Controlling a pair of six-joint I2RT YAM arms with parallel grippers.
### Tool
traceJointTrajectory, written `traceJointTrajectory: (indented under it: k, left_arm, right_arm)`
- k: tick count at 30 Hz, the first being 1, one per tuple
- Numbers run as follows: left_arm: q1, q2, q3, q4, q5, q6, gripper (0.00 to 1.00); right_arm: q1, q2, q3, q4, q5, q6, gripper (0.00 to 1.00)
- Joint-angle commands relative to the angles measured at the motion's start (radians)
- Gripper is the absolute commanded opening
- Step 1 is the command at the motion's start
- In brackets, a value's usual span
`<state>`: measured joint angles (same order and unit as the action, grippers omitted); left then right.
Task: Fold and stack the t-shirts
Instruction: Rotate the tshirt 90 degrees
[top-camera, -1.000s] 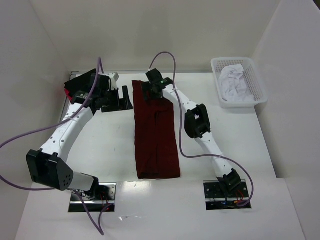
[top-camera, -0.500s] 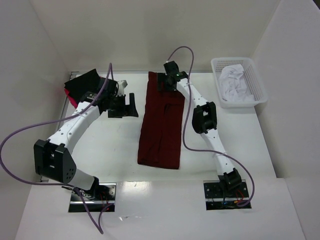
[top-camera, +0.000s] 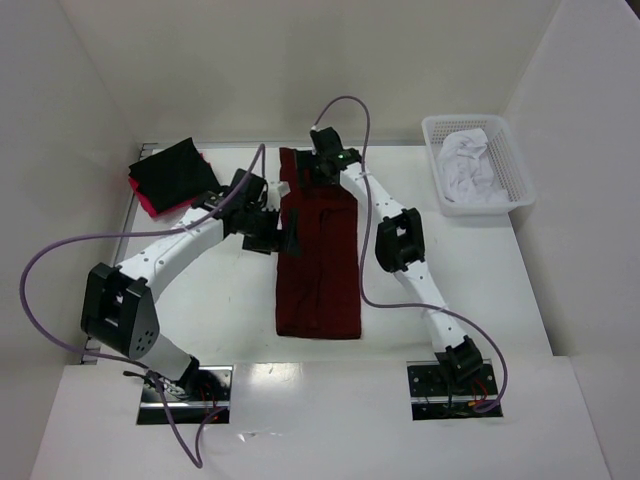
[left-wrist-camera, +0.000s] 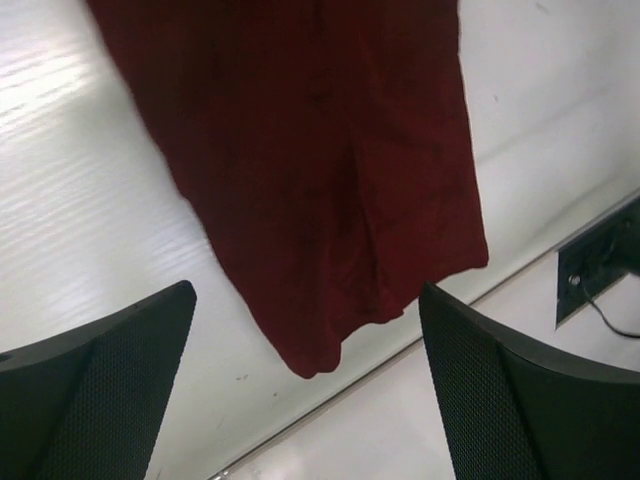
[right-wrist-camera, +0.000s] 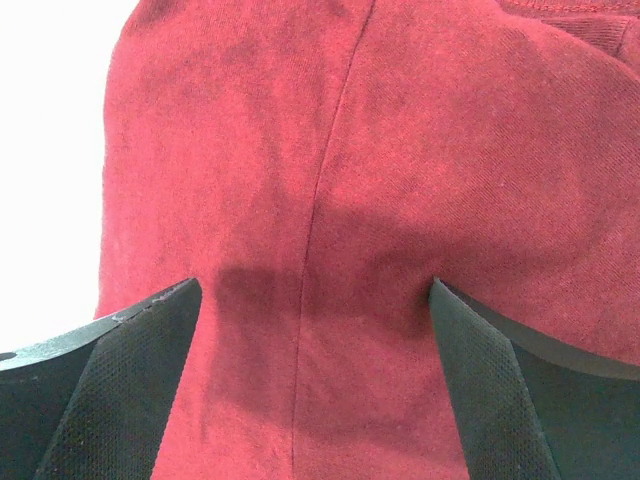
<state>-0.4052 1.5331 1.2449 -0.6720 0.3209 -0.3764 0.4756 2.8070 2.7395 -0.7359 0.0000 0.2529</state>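
Maroon t-shirt, long soft folded strip

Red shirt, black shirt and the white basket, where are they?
maroon t-shirt (top-camera: 320, 285), top view, middle of the long folded strip.
black t-shirt (top-camera: 175, 172), top view, middle of the folded square.
white basket (top-camera: 516, 165), top view, right rim.

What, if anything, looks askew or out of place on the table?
Nothing is spilled or damaged. The black t-shirt sits at an angle to the table edge, with the pink t-shirt poking out beneath it. The maroon t-shirt lies flat in a long strip.
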Motion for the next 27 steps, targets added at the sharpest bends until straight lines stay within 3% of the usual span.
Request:
traceJointTrajectory:
  k: [1,10,15,18,23,27]
  left_arm:
    - [-0.061,0.013,0.007,0.023,0.031,0.031,1.00]
    - [-0.141,0.008,-0.030,0.003,-0.032,-0.002,1.00]
    - [-0.147,-0.076,-0.096,-0.006,-0.036,-0.064,1.00]
    - [-0.156,-0.143,-0.149,-0.003,0.001,-0.092,1.00]
    - [-0.184,-0.245,-0.250,0.012,0.044,-0.145,1.00]
    - [-0.205,-0.300,-0.317,0.016,0.048,-0.218,1.00]
  right_arm:
    - [0.038,0.040,0.036,0.007,-0.052,0.022,1.00]
    - [0.017,0.000,0.095,0.007,0.051,0.012,1.00]
    - [0.003,-0.204,0.026,-0.030,0.098,0.012,1.00]
    - [0.003,-0.381,-0.214,0.015,0.094,0.036,1.00]
    - [0.003,-0.801,-0.881,0.266,0.020,0.160,1.00]
    - [0.015,-1.006,-1.204,0.307,-0.015,0.245,1.00]
